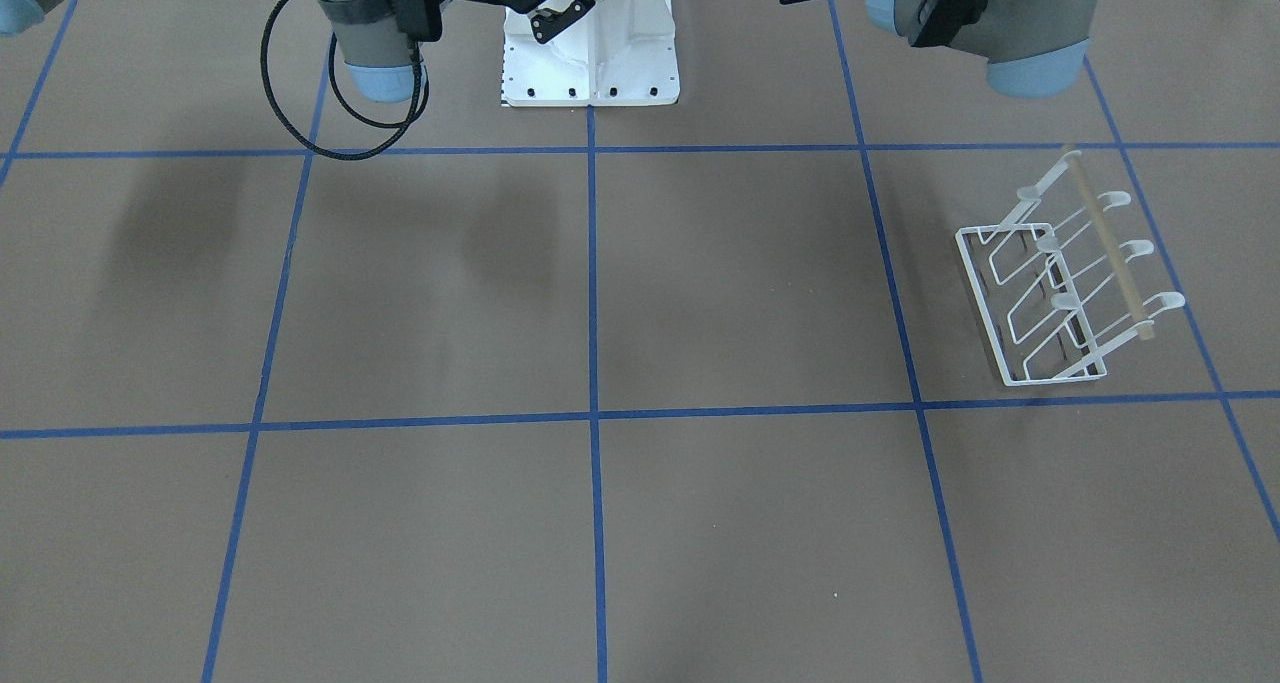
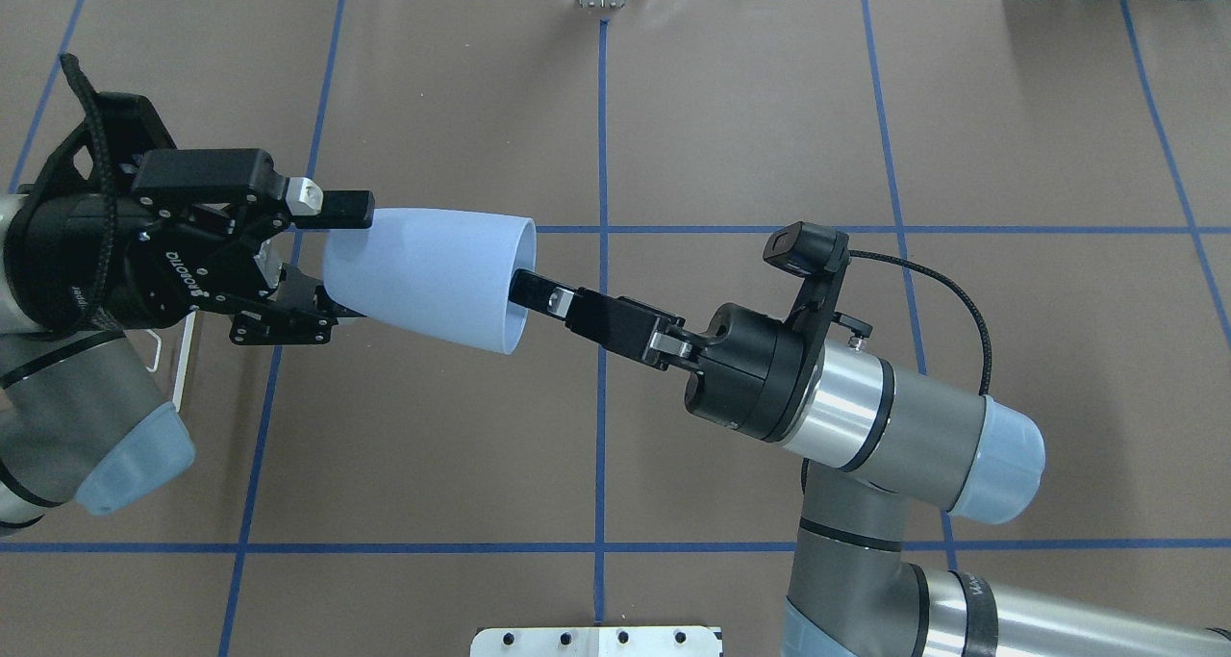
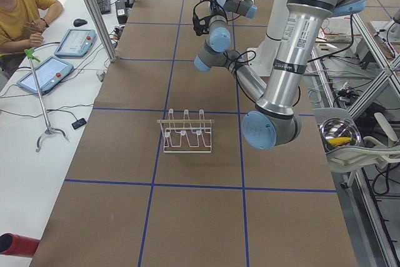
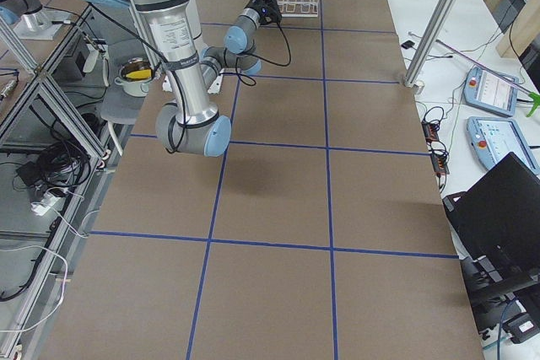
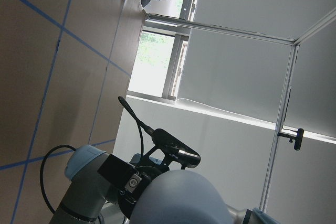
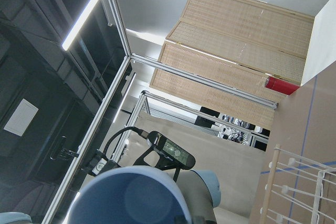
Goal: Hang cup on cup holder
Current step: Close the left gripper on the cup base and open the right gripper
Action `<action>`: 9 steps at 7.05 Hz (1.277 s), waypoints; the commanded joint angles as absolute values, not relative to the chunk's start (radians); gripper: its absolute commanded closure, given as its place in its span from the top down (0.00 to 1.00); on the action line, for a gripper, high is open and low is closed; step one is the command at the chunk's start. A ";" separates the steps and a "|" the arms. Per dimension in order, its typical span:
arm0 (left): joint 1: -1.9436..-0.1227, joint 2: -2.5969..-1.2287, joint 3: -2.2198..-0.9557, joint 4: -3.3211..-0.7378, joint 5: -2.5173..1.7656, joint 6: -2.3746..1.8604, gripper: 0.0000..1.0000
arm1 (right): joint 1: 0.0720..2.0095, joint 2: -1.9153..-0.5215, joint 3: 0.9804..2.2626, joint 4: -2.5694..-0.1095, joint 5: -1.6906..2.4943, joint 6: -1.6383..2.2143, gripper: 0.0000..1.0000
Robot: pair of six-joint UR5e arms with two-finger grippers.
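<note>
The light blue cup (image 2: 423,277) hangs on its side above the table, mouth towards my right arm. My left gripper (image 2: 351,263) is closing on its narrow base, with one finger (image 2: 337,210) on each side. My right gripper (image 2: 534,296) reaches into the mouth and is shut on the rim. The cup also shows in the left wrist view (image 5: 178,198) and the right wrist view (image 6: 126,195). The white wire cup holder (image 1: 1065,283) stands on the table on my left side, below and behind my left gripper, and carries no cup.
The white pedestal base (image 1: 590,63) stands at the table's robot edge. A black cable loop (image 1: 300,93) hangs from my right wrist. An operator (image 3: 25,10) sits beside tablets at a side desk. A metal bowl (image 3: 340,134) sits off the table.
</note>
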State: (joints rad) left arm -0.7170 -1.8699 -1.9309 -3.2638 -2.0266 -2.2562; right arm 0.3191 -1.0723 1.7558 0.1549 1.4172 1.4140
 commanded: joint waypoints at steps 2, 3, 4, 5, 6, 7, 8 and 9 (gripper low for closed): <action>-0.716 -1.871 -1.931 -3.267 -2.026 -2.258 0.28 | 0.319 -1.074 1.756 0.155 1.411 1.411 0.00; -0.716 -1.871 -1.933 -3.267 -2.025 -2.258 0.15 | 0.321 -1.072 1.758 0.156 1.410 1.396 0.44; -0.716 -1.871 -1.934 -3.267 -2.025 -2.260 0.12 | 0.322 -1.075 1.772 0.155 1.410 1.402 0.99; -0.716 -1.871 -1.934 -3.267 -2.025 -2.260 0.08 | 0.345 -1.087 1.788 0.155 1.414 1.410 1.00; -0.716 -1.870 -1.936 -3.267 -2.020 -2.260 0.07 | 0.372 -1.115 1.802 0.158 1.420 1.411 1.00; -0.716 -1.870 -1.936 -3.267 -2.020 -2.266 0.03 | 0.399 -1.141 1.802 0.156 1.437 1.413 1.00; -0.718 -1.870 -1.937 -3.267 -2.022 -2.267 0.00 | 0.450 -1.155 1.810 0.090 1.469 1.417 1.00; -0.719 -1.867 -1.943 -3.267 -2.022 -2.260 0.00 | 0.530 -1.178 1.816 -0.028 1.526 1.460 1.00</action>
